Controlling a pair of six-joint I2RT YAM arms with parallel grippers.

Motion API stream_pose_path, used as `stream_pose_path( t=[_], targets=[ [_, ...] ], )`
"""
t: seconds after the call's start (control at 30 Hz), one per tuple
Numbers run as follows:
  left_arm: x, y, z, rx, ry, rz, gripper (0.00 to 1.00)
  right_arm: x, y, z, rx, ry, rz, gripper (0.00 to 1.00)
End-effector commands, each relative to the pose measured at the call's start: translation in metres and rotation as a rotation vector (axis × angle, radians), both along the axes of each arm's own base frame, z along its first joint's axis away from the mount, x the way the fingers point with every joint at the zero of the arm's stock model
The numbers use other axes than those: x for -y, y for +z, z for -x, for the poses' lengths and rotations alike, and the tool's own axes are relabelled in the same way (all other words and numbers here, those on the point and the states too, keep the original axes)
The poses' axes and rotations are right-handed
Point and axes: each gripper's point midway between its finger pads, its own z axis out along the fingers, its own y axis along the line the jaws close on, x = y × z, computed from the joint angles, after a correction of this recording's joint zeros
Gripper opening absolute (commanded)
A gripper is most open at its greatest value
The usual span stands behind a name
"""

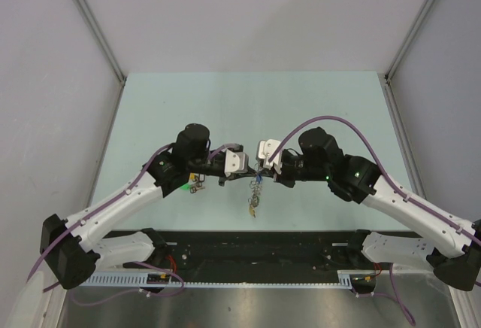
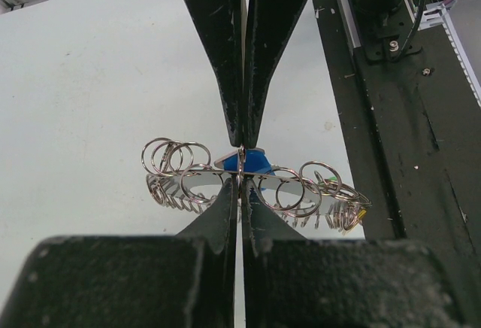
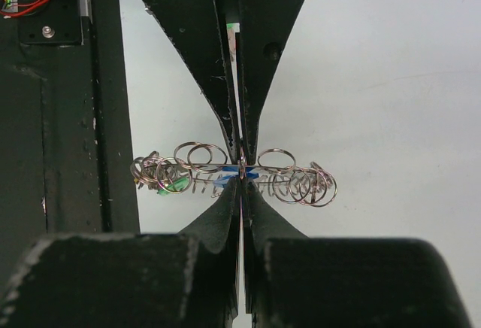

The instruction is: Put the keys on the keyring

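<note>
Under the left arm we see 1 small cluster of keys [image 1: 198, 186] lying on the table [image 1: 225, 102]. The left gripper [image 2: 240, 192] is pinched tight on the keyring [image 2: 199, 183], held edge-on at mid-table. The right gripper [image 3: 242, 185] meets it tip to tip, closed beside a blue tag [image 2: 255, 164] (gripping ring or tagged key, we cannot tell).

White-shelled left arm [image 1: 113, 208] and right arm [image 1: 406, 205], black motor housings at joints. Purple cables [image 1: 331, 120] looped along both. Black tapered fingers [image 2: 218, 42], scuffed, paint flecked.
</note>
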Motion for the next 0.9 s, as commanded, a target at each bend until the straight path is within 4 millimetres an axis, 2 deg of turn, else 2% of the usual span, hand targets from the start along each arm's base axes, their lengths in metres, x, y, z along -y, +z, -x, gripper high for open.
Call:
stream_pose_path(
  t=[0.0,0.2,0.53,0.87],
  targets=[
    [0.013,0.032,0.002,0.052,-0.058,0.087,0.00,-0.011,0.023,0.002,0.039,0.023,-0.081,0.00],
    [0.014,0.032,0.002,0.053,-0.055,0.092,0.00,-0.012,0.023,0.001,0.039,0.015,-0.082,0.00],
    [0.014,0.034,0.003,0.044,-0.049,0.097,0.00,0.001,0.027,0.003,0.034,-0.026,-0.080,0.00],
    [0.017,0.029,0.009,0.033,-0.070,0.059,0.00,-0.005,0.022,0.002,0.022,-0.023,-0.072,0.00]
  ],
)
